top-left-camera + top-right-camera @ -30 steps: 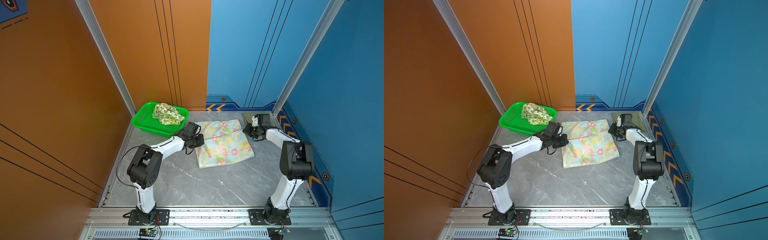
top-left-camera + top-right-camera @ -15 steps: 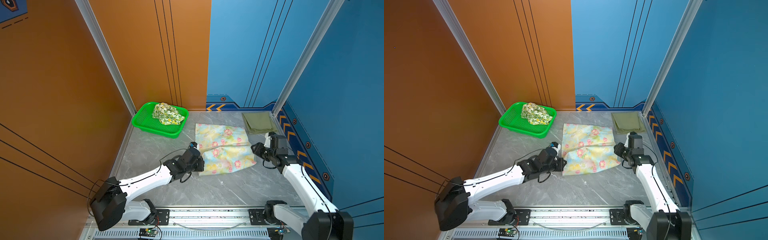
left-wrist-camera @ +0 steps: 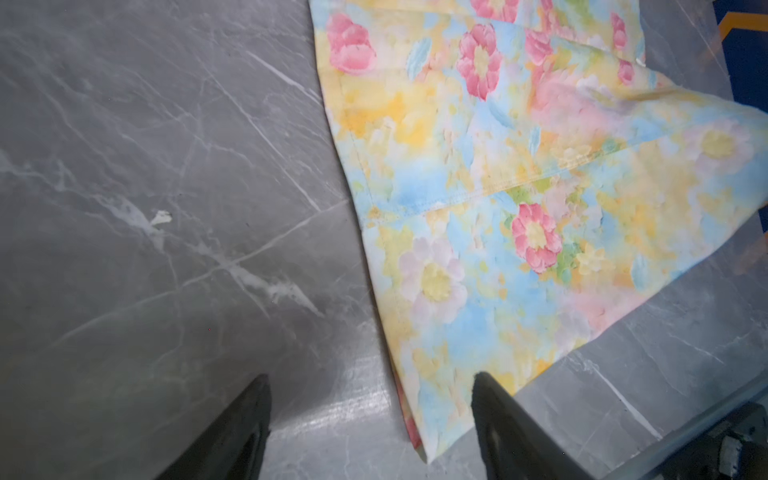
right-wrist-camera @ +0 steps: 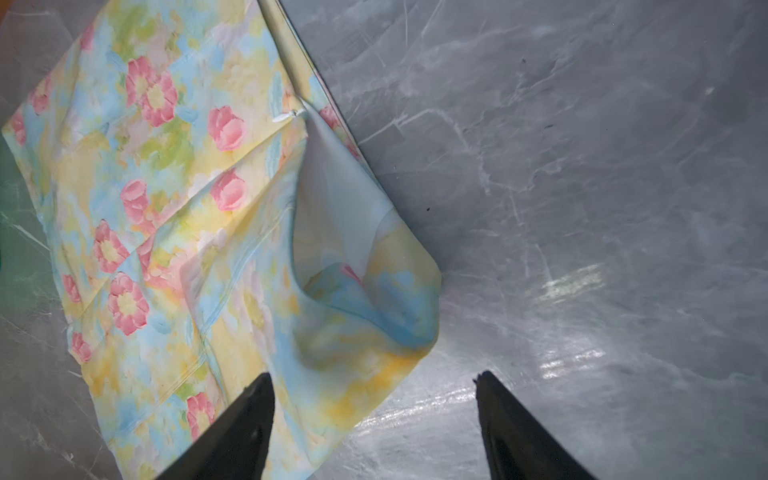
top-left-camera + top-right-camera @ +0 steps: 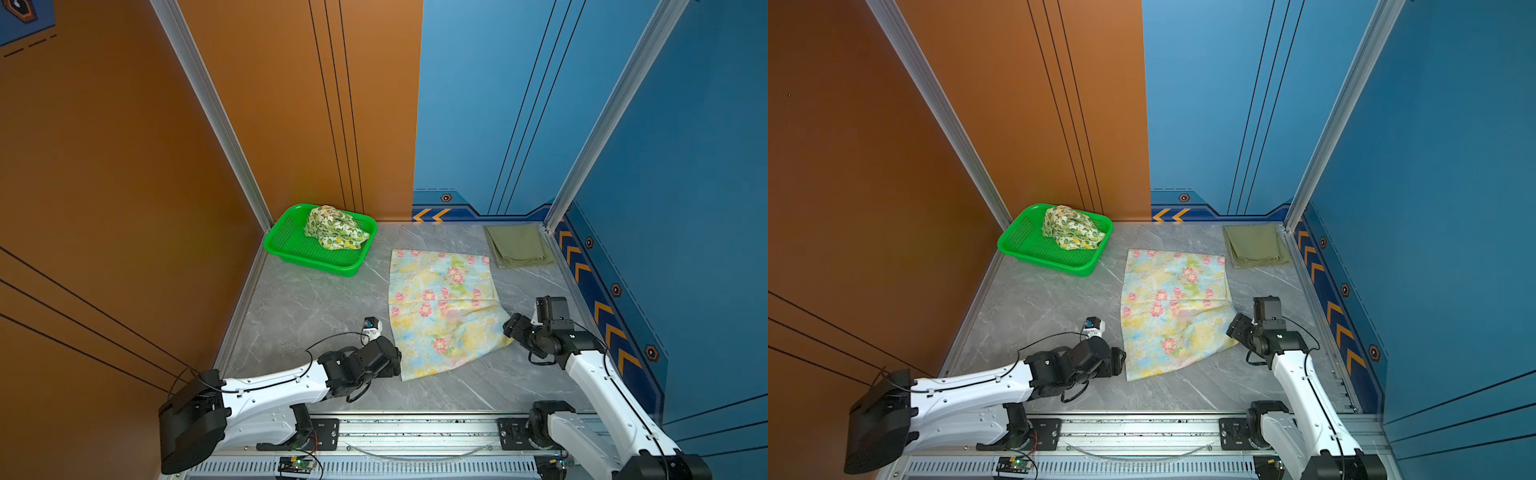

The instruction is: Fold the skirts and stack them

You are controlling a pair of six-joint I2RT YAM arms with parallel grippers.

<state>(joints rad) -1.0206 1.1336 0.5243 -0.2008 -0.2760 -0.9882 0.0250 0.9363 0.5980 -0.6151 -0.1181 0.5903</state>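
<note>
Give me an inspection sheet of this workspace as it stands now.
Surface: grey marble-patterned tabletop, no spills seen.
Job's things: pastel blue-yellow skirt with pink flowers lies spread in the middle, its near right corner rumpled; plain olive-green skirt lies folded at the far right corner; white lemon-print skirt sits crumpled in the bright green perforated plastic basket.
Clutter: nothing seen.
Grippers: left gripper, jaws open, at the floral skirt's near left corner, holding nothing; right gripper, jaws open, at its near right corner, holding nothing.
Cables: black cable loops above the left arm's wrist, clear of the cloth.
Surroundings: orange wall panels left, blue wall panels right, aluminium rail in front.
</note>
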